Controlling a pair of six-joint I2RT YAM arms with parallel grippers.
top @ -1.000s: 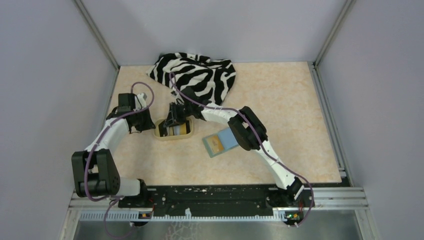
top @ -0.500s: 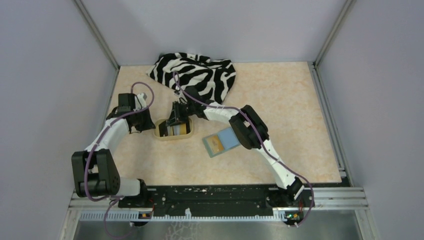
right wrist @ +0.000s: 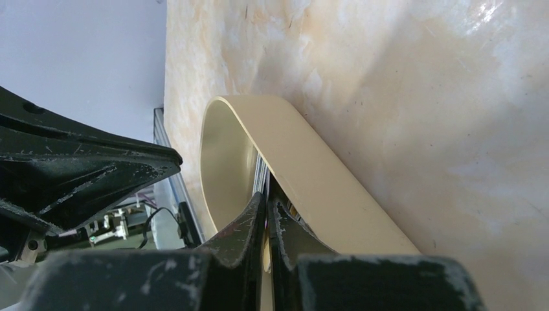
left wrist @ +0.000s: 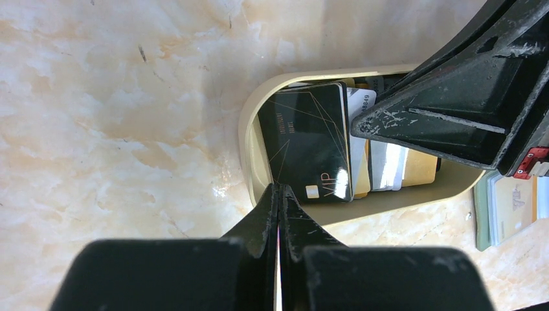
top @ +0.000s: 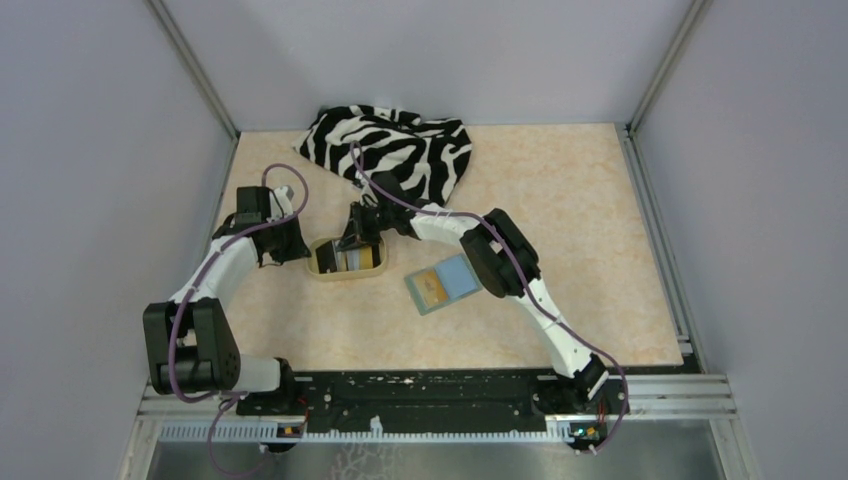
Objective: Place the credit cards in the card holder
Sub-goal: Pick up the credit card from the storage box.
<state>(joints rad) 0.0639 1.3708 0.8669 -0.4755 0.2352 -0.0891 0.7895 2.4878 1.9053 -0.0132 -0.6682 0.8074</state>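
Several credit cards lie in a tan oval dish (top: 345, 278): a black VIP card (left wrist: 307, 139), a whitish card (left wrist: 359, 103) and a gold one (left wrist: 419, 167). The sage-green card holder (top: 440, 285) lies open to the dish's right, blue lining up, with a gold card in it. It also shows at the right edge of the left wrist view (left wrist: 511, 207). My left gripper (left wrist: 279, 188) is shut, its tips at the dish's left rim (left wrist: 249, 129). My right gripper (right wrist: 267, 197) reaches into the dish (right wrist: 311, 175), shut on a thin card seen edge-on (right wrist: 262, 178).
A zebra-striped cloth (top: 390, 150) lies bunched at the back of the table, just behind the right arm. Grey walls close in the left, back and right sides. A black rail (top: 420, 385) runs along the near edge.
My right gripper and wrist have shifted slightly back and to the right over the dish. The left arm, the dish and the card holder have not moved.
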